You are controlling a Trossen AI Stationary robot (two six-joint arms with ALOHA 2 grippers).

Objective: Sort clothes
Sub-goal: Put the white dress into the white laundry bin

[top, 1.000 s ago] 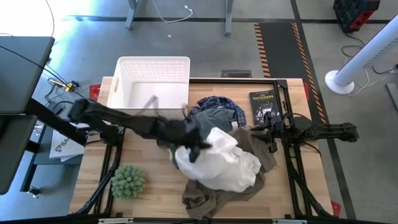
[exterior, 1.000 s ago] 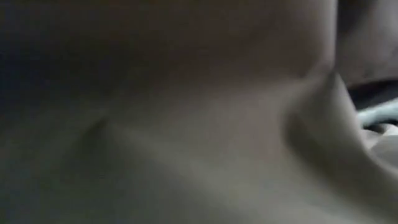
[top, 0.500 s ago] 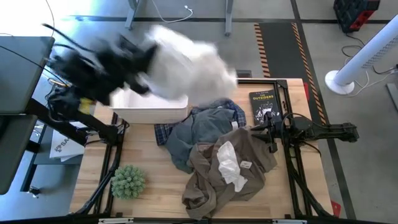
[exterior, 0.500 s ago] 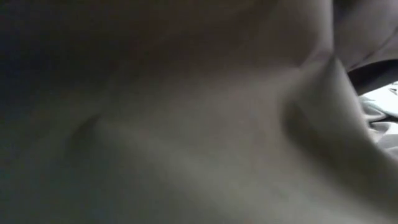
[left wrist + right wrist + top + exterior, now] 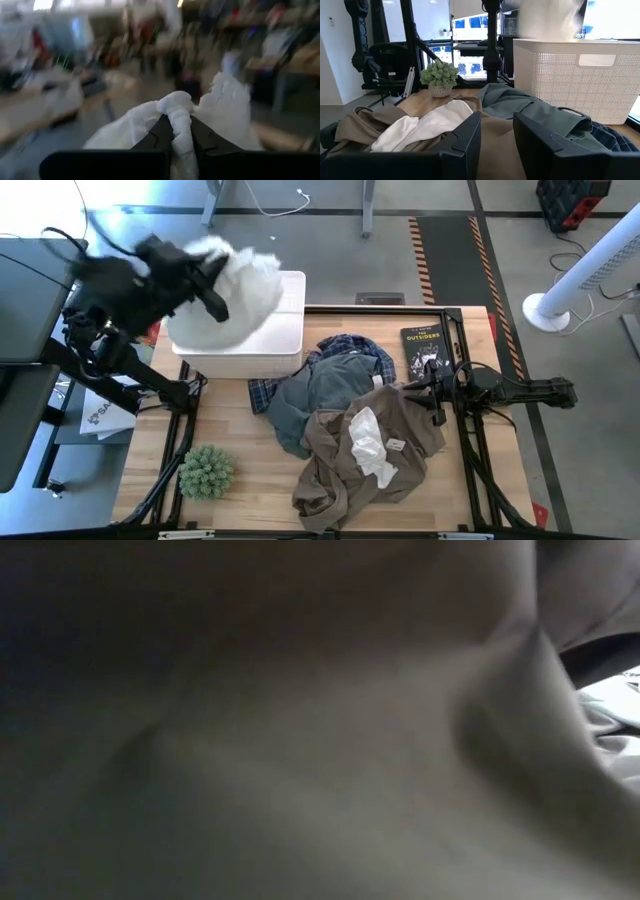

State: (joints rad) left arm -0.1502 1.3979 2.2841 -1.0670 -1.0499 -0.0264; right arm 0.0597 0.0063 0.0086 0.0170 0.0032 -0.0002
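Clothes are in two places in the high view. The white garment (image 5: 240,290) hangs bunched from the left hand (image 5: 205,285), above the left part of the white basket (image 5: 290,310). The other clothes lie in a pile on the desk (image 5: 250,470): the plaid shirt (image 5: 350,345) at the far side, the grey-green T-shirt (image 5: 310,395) in the middle, the brown garment (image 5: 350,460) nearest the front edge, with a pale piece (image 5: 372,442) on it. A black book (image 5: 425,348) and a small green plant (image 5: 206,470) are also on the desk. The right hand (image 5: 432,393) waits at the right edge of the pile.

The low view is covered by cloth close to the lens; nothing more can be read there.

In the left wrist view the left hand (image 5: 181,134) pinches a twisted fold of the white garment (image 5: 220,115) between closed fingers. The cloth hangs as a loose lump with no clear long axis.

In the right wrist view the right hand (image 5: 497,131) has its fingers apart and holds nothing, just over the brown garment (image 5: 375,120); the basket (image 5: 580,80) stands behind.

To do this step well, I think the left hand should be centred over the basket before it lets go, so no part drapes over the rim.
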